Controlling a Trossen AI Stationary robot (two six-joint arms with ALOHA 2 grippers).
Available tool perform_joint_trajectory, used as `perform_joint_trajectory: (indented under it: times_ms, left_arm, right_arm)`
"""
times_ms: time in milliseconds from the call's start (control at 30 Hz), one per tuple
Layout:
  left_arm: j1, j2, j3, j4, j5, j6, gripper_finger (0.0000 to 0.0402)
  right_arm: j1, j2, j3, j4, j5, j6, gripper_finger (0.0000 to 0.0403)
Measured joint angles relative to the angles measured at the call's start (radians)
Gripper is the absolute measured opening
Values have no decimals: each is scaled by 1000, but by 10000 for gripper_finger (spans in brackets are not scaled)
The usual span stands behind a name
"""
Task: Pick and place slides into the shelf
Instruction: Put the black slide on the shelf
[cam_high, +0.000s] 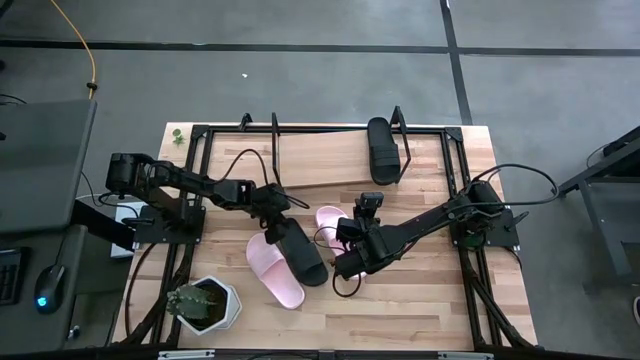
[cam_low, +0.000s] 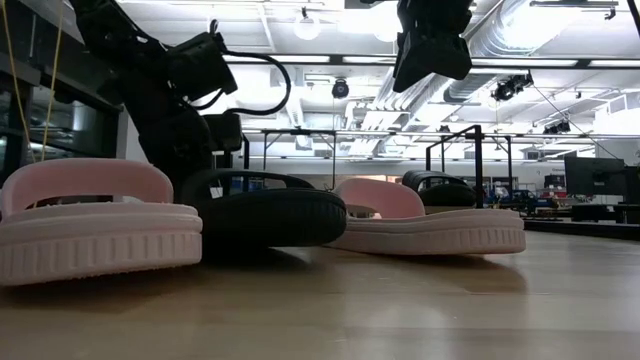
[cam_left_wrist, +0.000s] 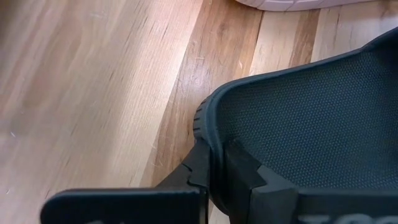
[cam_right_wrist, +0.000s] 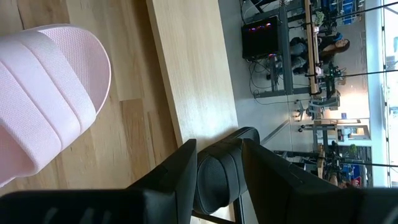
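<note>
The shelf, a light board between thin black frame ends at the far side of the table, already carries one black slide at its right end, lying across the board, which leaves the rest of the board bare for the other three. Those lie in a cluster on the table just in front of the shelf: a second black slide at the middle, a pink slide touching its left flank, and another pink slide just to its right, partly under the right arm. The left gripper is down at the end of the second black slide nearest the shelf, and its wrist view shows the jaws pinched tight on the thin sole rim, one finger inside the footbed and one outside; an edge hold probably suits such a flat, flexible thing. The right gripper hangs above the table beside the cluster, jaws parted and holding nothing, apparently waiting.
</note>
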Motion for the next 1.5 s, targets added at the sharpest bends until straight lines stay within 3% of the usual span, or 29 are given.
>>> perform_joint_trajectory:
  times_ms: [267,800,1367,1500]
  left_arm:
    - [0,-23,4,-8,-4,11,8]
    - [0,-215,22,-107,-11,29,4]
    - [1,-483,23,-193,-17,49,4]
    - [1,-527,23,-242,-17,49,4]
  right_arm:
    - [0,0,0,0,14,0,119]
    - [0,0,0,1,35,4,119]
    - [29,0,0,39,237,1,119]
    - [53,2,53,42,260,-4,119]
